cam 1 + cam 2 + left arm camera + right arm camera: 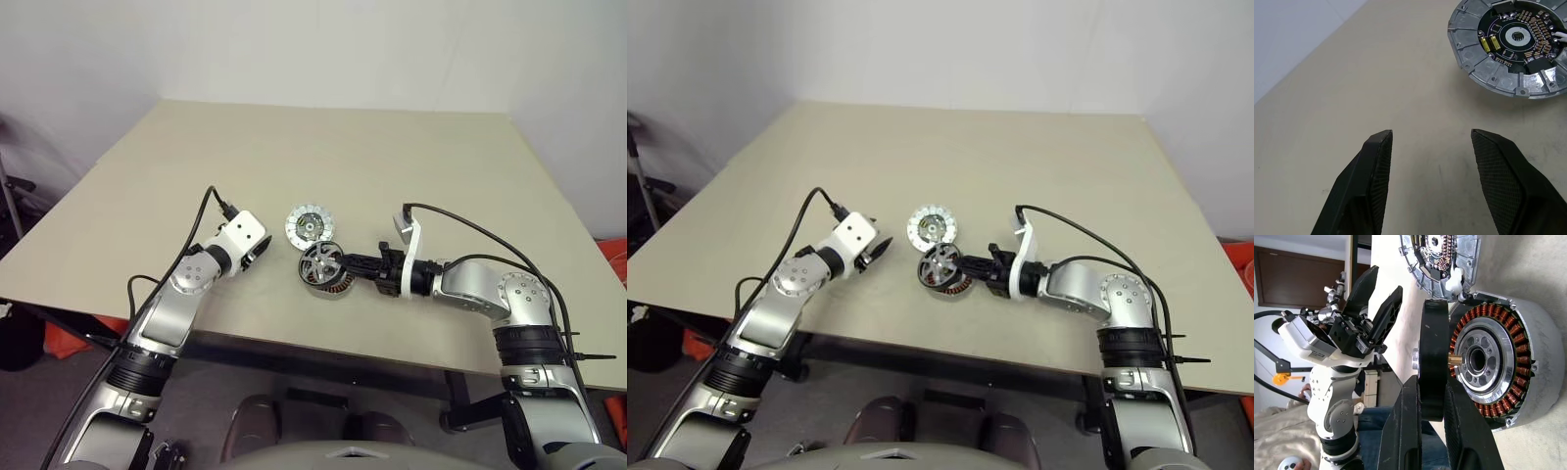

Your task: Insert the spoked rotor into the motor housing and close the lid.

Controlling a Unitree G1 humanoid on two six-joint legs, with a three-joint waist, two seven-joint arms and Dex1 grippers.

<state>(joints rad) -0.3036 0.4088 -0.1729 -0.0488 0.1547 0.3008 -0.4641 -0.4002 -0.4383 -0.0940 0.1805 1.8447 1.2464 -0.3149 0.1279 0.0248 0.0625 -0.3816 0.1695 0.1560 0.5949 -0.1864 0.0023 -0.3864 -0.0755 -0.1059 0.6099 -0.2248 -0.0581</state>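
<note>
Now copper-wound motor housing (1498, 367), silver hub, dark rim

lid (310, 225) behind motor housing (328, 273), on table (323, 147)

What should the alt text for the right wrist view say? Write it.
The right gripper pinches the spoked rotor, seen edge-on, by its dark rim, right beside the motor housing with its copper windings and silver hub. The lid lies beyond, and the left gripper hangs open nearby.
</note>
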